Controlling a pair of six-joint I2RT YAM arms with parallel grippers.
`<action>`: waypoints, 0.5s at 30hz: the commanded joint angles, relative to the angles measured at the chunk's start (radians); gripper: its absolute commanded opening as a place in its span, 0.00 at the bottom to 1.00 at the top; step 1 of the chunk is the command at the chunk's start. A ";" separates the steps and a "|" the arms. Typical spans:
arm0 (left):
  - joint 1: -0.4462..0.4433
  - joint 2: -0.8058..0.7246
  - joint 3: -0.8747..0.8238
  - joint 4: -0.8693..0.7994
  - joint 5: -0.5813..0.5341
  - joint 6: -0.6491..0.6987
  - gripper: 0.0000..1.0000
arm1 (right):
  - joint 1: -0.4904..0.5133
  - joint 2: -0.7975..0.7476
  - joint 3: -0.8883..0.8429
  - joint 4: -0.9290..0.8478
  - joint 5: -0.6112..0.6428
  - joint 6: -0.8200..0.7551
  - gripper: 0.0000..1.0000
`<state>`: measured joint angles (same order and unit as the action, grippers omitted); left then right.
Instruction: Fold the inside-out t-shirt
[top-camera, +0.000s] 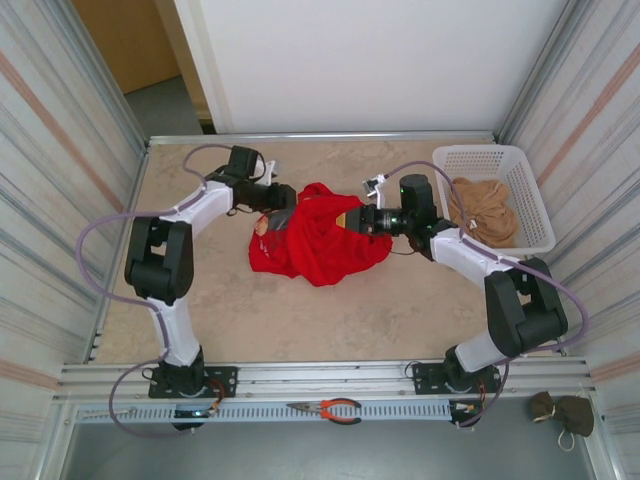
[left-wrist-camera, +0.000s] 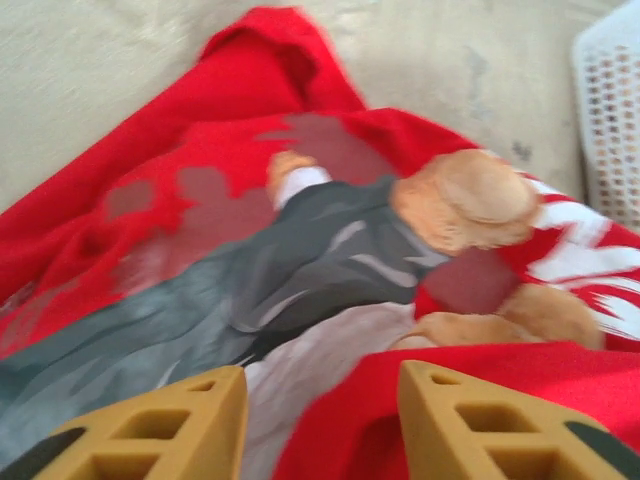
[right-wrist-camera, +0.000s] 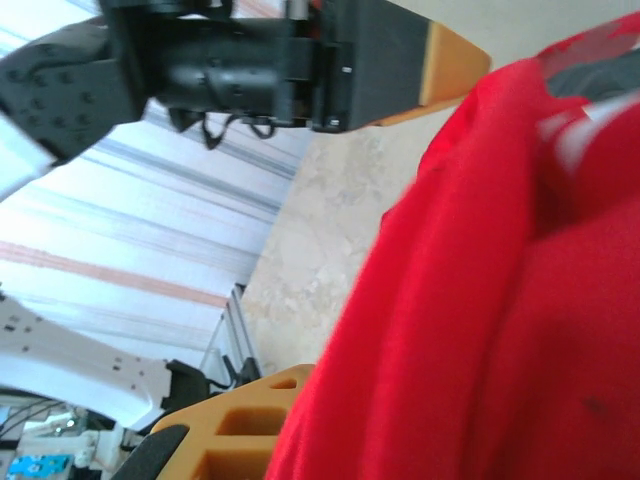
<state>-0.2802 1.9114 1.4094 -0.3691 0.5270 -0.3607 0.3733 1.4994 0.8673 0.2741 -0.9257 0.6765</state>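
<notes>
Inside-out t-shirt (top-camera: 315, 245) lies as a crumpled red heap in the middle of the table (top-camera: 300, 330), between the two arms and well apart from the white basket (top-camera: 536, 170) that holds a tan garment (top-camera: 485, 215) at the far right. The heap is bunched rather than flat, so folding looks some way off; it probably needs to be spread out first, which would explain why both arms work at its far edge from opposite sides. The right gripper (top-camera: 362, 218) is at the heap's right side with its jaws closed. In the right wrist view red cloth drapes across one of its fingers (right-wrist-camera: 240, 425) and hides the rest, so it appears to be pinching a fold of the shirt, likely to anchor or lift that side. The left gripper (left-wrist-camera: 320, 400) hangs over the heap's left side with its jaws partly apart; a ridge of red cloth sits in the gap, yet nothing is clamped. Below it the left wrist view shows a printed graphic with white lettering.
</notes>
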 joint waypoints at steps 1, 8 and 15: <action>-0.006 -0.090 -0.034 -0.009 -0.029 0.010 0.49 | -0.008 -0.004 -0.003 0.048 -0.075 -0.002 0.00; -0.106 -0.373 -0.255 0.084 -0.111 -0.078 0.58 | -0.014 -0.001 -0.031 0.008 -0.028 -0.021 0.00; -0.287 -0.327 -0.218 -0.003 -0.389 0.038 0.64 | -0.013 -0.009 -0.047 0.003 -0.019 -0.022 0.00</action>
<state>-0.5488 1.5276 1.1709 -0.3202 0.2924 -0.3855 0.3660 1.4994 0.8299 0.2802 -0.9394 0.6716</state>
